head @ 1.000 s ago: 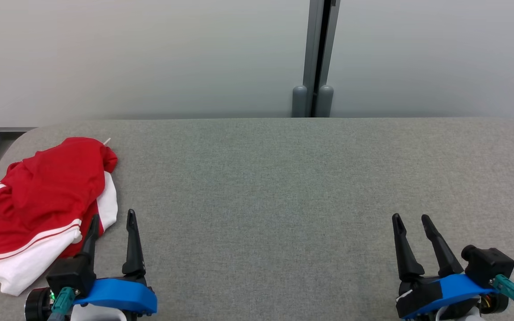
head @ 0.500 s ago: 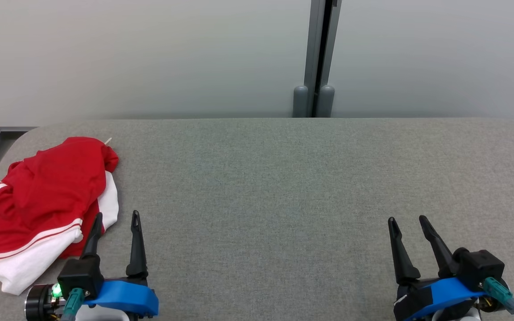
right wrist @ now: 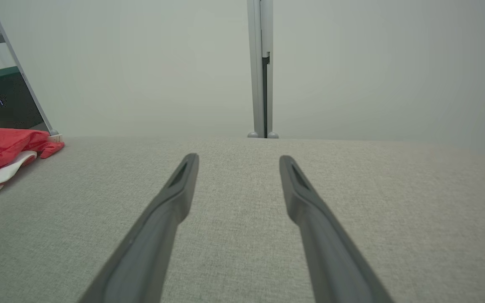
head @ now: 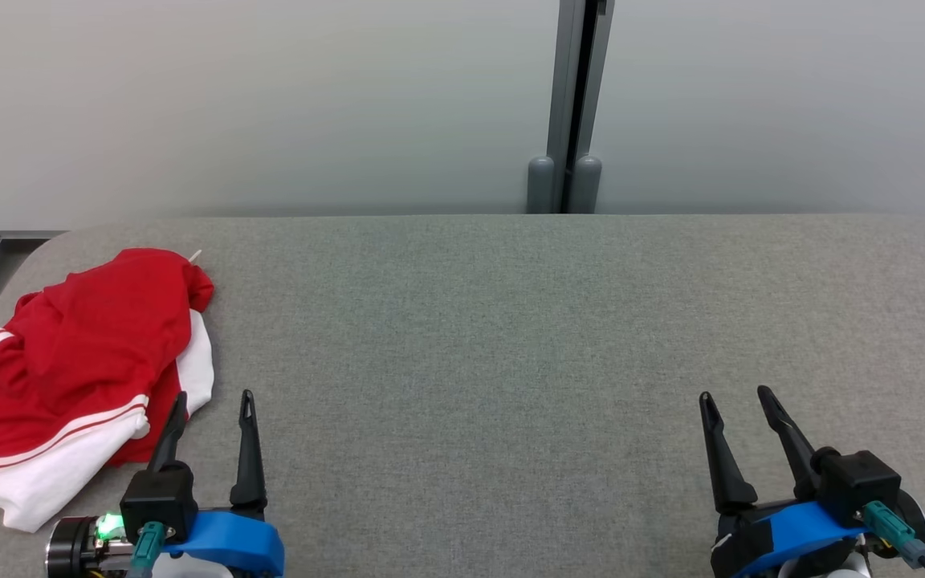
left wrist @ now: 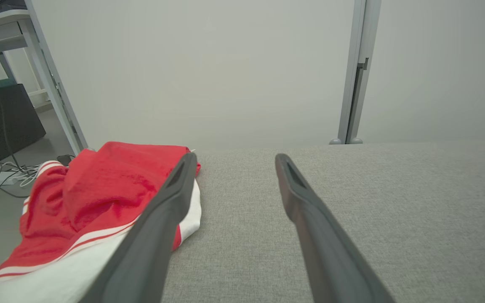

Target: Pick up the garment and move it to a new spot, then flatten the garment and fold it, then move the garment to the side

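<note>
Our left gripper [head: 214,395] is held level above the table with its jaws spread and empty, just beside the near edge of the garment [head: 77,353]. Our right gripper [head: 734,393] is equally splayed and empty, well apart over the bare table [head: 511,321]. We reckon both are parked wide, ready for the first pick. The red-and-white garment lies crumpled at the table's left end. Since a second ago, the left gripper has drawn back a touch; the garment hasn't budged.

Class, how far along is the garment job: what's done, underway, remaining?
Nothing looks done: the red and white garment lies crumpled at the left end of the grey table. In hand: the left gripper stands open beside it, the right gripper open far off. Left: pick up, move, flatten, fold, set aside.
</note>
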`<state>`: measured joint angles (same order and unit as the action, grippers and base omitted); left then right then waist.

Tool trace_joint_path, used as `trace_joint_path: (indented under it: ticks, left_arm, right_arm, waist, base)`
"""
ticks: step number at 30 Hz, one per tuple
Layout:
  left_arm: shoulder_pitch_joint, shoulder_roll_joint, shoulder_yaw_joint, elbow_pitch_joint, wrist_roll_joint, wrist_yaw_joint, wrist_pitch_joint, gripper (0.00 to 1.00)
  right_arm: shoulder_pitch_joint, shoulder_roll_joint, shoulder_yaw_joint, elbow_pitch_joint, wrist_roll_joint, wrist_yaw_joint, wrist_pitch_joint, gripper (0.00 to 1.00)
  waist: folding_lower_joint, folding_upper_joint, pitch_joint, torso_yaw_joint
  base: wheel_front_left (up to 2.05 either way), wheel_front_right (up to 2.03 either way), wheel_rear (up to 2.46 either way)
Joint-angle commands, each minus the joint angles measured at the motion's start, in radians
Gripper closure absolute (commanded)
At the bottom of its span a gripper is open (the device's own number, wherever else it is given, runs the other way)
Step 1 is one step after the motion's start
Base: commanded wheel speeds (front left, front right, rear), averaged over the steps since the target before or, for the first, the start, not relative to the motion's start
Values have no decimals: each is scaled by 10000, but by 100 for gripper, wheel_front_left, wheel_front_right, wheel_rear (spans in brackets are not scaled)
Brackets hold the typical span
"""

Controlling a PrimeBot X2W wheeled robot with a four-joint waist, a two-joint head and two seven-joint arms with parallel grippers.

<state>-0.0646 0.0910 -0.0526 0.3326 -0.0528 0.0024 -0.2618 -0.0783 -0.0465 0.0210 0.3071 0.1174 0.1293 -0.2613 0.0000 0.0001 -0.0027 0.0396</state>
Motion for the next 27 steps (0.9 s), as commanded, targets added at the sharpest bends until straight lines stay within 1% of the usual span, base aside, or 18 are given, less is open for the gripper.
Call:
trace_joint_path:
  ticks: [1, 12, 20, 27]
  left_arm:
    - [-138, 47, 5, 36, -29, 67, -49, 0]
    - [-214, 59, 27, 256, -38, 234, -47, 0]
    - [-210, 110, 5, 306, -63, 254, -47, 0]
    - [-235, 189, 75, 227, -75, 339, -41, 0]
  right_arm:
    - [-45, -70, -53, -14, -22, 24, -59, 0]
    - [-27, -67, -178, 69, -74, 25, -59, 0]
    - [-19, -67, -169, 132, 13, 24, -59, 0]
    - [-59, -65, -135, 146, 24, 24, -58, 0]
  waist:
    - [0, -1, -7, -11]
    - [0, -1, -3, -16]
    - [0, -1, -12, 11]
    - [0, -1, 5, 217]
  base:
    - [0, 0, 0]
    - [0, 0, 0]
    - [0, 0, 0]
    - [0, 0, 0]
